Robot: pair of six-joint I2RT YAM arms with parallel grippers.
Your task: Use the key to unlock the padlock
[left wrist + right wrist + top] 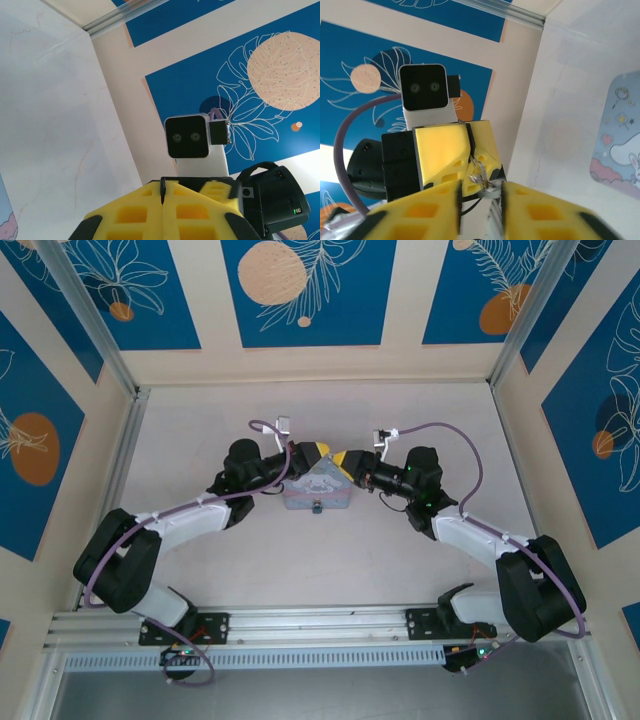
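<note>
The bench (pixel 200 430) carries a pale blue tin (pixel 318 488) at its middle, and both arms meet just above it. The left fingers (pixel 317 450) are clenched on a glint of metal I take for the key (pixel 479 176). The right fingers (pixel 545 212) stand apart beside it. The tiny padlock (pixel 317 507) sits at the tin's near edge, well clear of the key, so I'd say the unlocking is all still to do.

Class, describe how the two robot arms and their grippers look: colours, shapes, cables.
The left arm and right arm have white links between bulky black joints, with purple cables alongside. The left gripper and right gripper have blocky yellow fingers with square recesses. Each wrist carries a white camera with a black face.
</note>
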